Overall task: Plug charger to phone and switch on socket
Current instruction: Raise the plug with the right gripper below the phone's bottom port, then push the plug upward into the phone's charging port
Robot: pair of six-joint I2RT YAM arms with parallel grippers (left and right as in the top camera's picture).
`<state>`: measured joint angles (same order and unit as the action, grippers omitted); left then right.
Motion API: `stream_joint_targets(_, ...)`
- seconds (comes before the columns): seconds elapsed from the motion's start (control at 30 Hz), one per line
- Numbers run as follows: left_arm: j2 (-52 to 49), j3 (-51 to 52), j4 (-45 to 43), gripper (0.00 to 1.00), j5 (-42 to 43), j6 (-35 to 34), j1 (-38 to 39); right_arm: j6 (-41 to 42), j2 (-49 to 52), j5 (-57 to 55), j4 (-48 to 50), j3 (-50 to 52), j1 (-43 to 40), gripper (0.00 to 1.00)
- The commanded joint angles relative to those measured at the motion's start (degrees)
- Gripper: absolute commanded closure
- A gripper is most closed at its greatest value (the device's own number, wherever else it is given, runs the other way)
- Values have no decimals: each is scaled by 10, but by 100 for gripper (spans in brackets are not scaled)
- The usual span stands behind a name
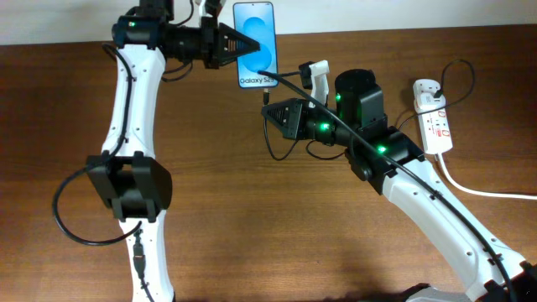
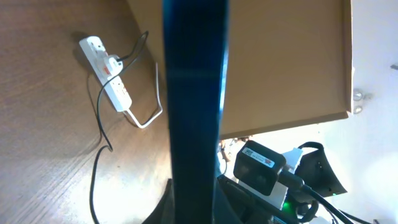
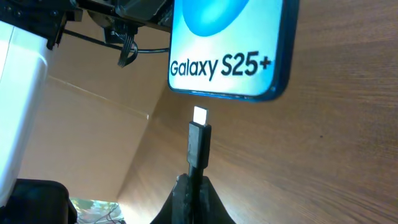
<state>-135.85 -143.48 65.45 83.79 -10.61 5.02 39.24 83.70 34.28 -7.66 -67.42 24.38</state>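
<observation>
I was on the plugging step. My left hand (image 1: 243, 46) was clamped on the phone (image 1: 256, 29), holding it up over the far edge of the worktop (image 1: 252, 218). My right hand (image 1: 270, 113) was closed on the charger (image 3: 199, 134), whose plug tip sat just below the phone's bottom edge, not touching. Next, I judged, the tip needed lining up with the port and pushing straight in. The socket (image 1: 434, 122) lay well apart on my right. I counted one phone, one charger and one socket.

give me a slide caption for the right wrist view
Right gripper holds the charger tip just short of the phone, not yet plugged in.
</observation>
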Motion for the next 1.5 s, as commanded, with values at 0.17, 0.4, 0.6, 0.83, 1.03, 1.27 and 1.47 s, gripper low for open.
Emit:
stream_joint_targets(0.17,17,-5,-3,100,30,-23,1,3,7,-3,-7,0,5,96)
stream_joint_targets(0.4,17,-5,-3,100,37,-33,9,3,7,-10,-5,0,15,96)
stream_joint_targets(0.6,17,-5,-3,100,41,-33,14,3,7,-15,-5,0,15,96)
stream_joint_targets(0.83,17,-5,-3,100,52,-32,14,2,7,-22,-4,0,9,96)
stream_joint_targets(1.03,17,-5,-3,100,49,-16,14,2,7,-20,-4,0,6,96)
stream_joint_targets(1.27,17,-5,-3,100,49,-13,14,2,7,-19,-4,0,6,96)
stream_joint_targets(1.47,17,-5,-3,100,49,-10,14,0,7,-19,-4,0,6,96)
